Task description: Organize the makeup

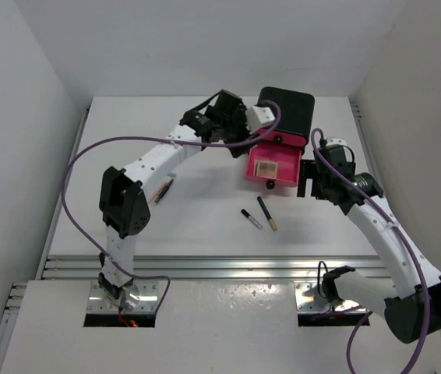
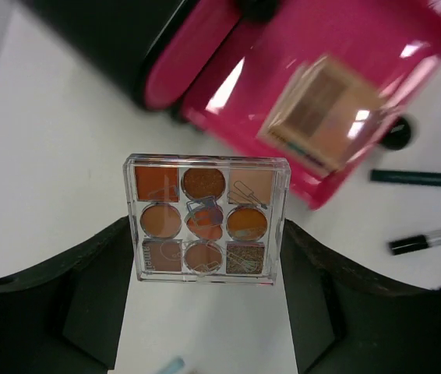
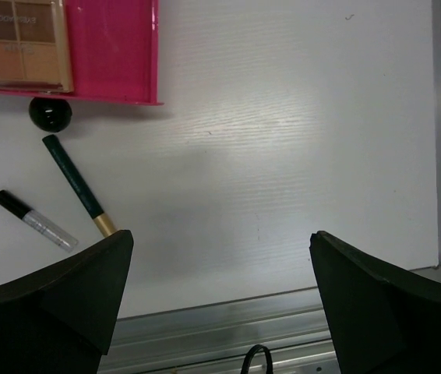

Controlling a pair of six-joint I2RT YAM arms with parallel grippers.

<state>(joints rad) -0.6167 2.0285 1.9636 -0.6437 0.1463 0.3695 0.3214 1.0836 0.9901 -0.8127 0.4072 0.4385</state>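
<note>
From above, the left arm reaches across the surface to the black box at the far side. The box's pink drawer stands pulled out, with a tan eyeshadow palette lying in it. The right arm ends just beside the drawer's right edge. A gold-tipped stick and a silver-tipped stick lie near each other, in front of the drawer. A thin pale stick lies beside the left arm; what it is cannot be told.

In the left wrist view, the left fingers clamp a clear-cased nine-pan palette of orange and brown shades by its two sides, holding it above the surface. Beyond it, the drawer and the tan palette are blurred. The drawer's black knob and both sticks show at the right.

In the right wrist view, the right fingers stand wide apart over bare surface with nothing between them. At the upper left are the drawer's corner with the tan palette in it, the knob just below its front, and the two sticks lying slantwise near it.
</note>
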